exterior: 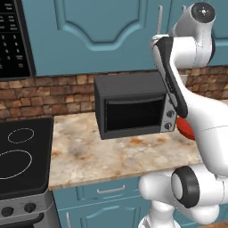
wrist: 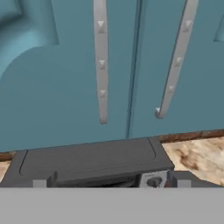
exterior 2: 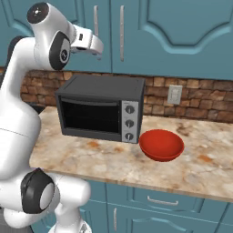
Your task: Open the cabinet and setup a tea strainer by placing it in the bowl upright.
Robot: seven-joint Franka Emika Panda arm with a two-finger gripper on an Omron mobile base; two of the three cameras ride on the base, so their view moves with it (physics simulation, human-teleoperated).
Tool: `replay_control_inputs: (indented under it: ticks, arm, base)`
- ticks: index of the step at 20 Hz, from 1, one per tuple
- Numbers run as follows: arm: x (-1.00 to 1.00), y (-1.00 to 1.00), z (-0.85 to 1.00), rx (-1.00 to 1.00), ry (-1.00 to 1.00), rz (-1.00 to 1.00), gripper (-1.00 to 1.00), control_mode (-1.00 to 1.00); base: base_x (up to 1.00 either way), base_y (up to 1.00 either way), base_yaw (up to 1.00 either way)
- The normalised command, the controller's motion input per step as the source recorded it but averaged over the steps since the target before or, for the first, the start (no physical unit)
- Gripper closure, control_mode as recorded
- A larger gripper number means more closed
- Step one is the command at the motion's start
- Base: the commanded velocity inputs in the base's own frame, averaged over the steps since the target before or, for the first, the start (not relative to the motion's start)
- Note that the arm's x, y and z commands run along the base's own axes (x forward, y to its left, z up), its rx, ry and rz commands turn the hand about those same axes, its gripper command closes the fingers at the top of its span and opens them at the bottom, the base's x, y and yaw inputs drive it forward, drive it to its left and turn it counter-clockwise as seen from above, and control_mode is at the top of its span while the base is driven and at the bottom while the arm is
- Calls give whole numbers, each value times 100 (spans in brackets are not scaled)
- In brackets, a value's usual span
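Facing the closed doors of the teal cabinet (wrist: 65, 87), the gripper (wrist: 109, 181) hangs with its jaws spread wide and nothing between them, level with the lower ends of two vertical silver bar handles (wrist: 100, 65). Directly below the hand sits a black toaster oven (exterior 2: 100, 109) on the marble table (exterior 2: 195, 168), against a brick backsplash (exterior 2: 200, 107). The glossy red bowl (exterior 2: 161, 144) rests on the table just beside the oven's knob side, holding nothing. A black cooktop (exterior: 20, 156) adjoins the table at the far end.

Glossy red bowl (exterior 2: 161, 144), marbled stone counter (exterior 2: 136, 166)
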Motion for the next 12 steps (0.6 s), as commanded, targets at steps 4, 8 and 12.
replay_control_inputs:
  ticks: [4,8,12]
  arm:
    - [43,0,-3,0,0,4,-100,-100]
    - [61,0,0,0,-1,3,-100,-100]
    - [61,0,0,0,0,1,-100,-100]
  base:
    - [0,0,0]
    - [0,0,0]
    - [0,0,0]
